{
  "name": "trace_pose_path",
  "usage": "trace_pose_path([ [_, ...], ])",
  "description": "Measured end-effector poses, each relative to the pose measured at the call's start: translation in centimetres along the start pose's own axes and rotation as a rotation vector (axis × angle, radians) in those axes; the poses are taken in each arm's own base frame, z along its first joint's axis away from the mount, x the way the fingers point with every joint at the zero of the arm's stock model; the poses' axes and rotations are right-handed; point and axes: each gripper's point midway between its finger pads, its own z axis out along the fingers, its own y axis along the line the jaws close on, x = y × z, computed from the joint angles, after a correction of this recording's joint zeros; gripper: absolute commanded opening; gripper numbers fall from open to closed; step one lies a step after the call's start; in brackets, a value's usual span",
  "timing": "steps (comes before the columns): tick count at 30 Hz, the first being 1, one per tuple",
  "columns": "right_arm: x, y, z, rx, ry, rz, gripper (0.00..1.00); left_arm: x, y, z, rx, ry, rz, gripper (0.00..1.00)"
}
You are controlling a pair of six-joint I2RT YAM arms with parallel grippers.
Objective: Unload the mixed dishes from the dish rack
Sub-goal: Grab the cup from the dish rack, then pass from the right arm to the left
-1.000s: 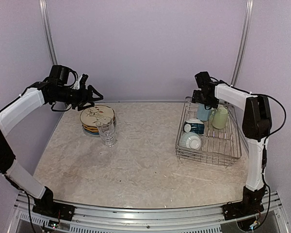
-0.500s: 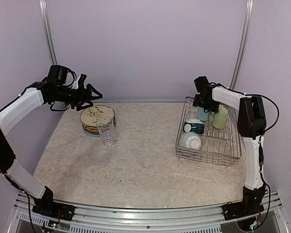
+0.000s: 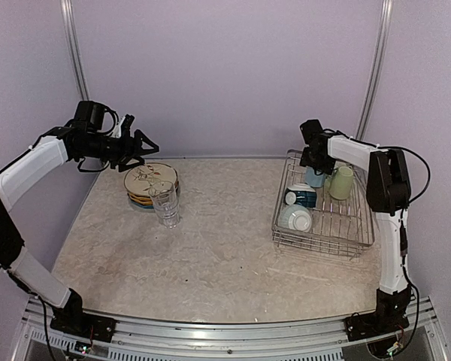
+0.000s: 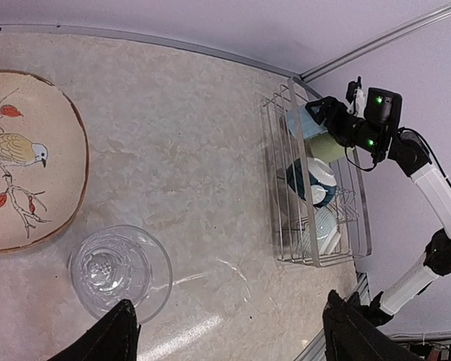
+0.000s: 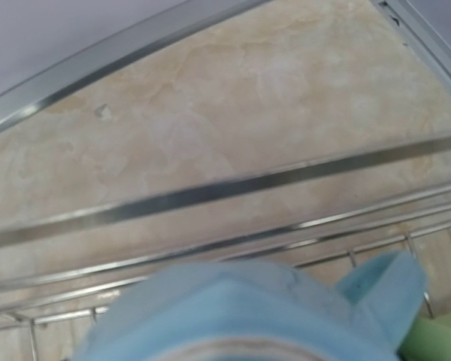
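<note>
The light blue mug (image 3: 314,176) is the piece I'm taking. It sits in the far corner of the dish rack (image 3: 358,242), between the right gripper's fingers. In the right wrist view it fills the bottom of the picture, blurred and very close. Its long axis seems to run roughly up toward the wrist, though I can't make out whether the mouth faces up or down. Its handle (image 5: 387,282) sticks out to the right of that view, toward the pale green mug (image 3: 341,182), which stands just beside it.

The right fingers stand well apart. They don't show in their own camera, and from above they are too small for me to say whether they are touching the mug.

As I judge it, the coming move depends on this: the mug is between the fingers, not off to a side, so they straddle the body and stay off the handle and the green mug.

Nearer to me than the fingers, the teal-and-white bowls (image 3: 297,209) lie in the same rack.

The left gripper (image 3: 141,148) is well apart from all this, across the table (image 3: 225,259). Its fingers are spread wide on nothing. The stacked plates (image 3: 144,179) and the glass tumbler (image 3: 166,203) are below it, already out of the rack. The right arm is plainly the nearer one.
</note>
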Motion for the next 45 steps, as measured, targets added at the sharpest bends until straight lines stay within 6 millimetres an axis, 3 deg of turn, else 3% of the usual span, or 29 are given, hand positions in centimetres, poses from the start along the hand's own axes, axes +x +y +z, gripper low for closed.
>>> trace_pose_path([
  [11, 0.8, -0.1, -1.6, -0.067, 0.016, -0.044, 0.33, 0.0, -0.3, -0.2, 0.011, 0.0, 0.003, 0.8],
  [19, 0.4, -1.1, -6.2, -0.172, -0.022, -0.041, 0.18, -0.2, -1.3, -1.2, 0.028, -0.02, 0.017, 0.81],
  [23, -0.8, -0.8, -8.5, -0.258, -0.073, -0.022, 0.04, -0.2, -1.9, -1.6, 0.044, -0.026, 0.025, 0.81],
  [27, -1.5, 0.7, -9.4, -0.358, -0.106, -0.019, 0.0, -0.3, -2.4, -2.0, 0.057, -0.034, 0.032, 0.81],
  [33, 0.4, 2.5, -11.4, -0.575, -0.101, -0.01, 0.0, -0.1, -2.8, -2.0, 0.093, -0.024, 0.021, 0.81],
  [45, -3.2, 8.8, -22.2, -1.086, -0.253, 0.105, 0.0, 0.5, -5.6, -2.3, 0.329, 0.035, -0.018, 0.81],
])
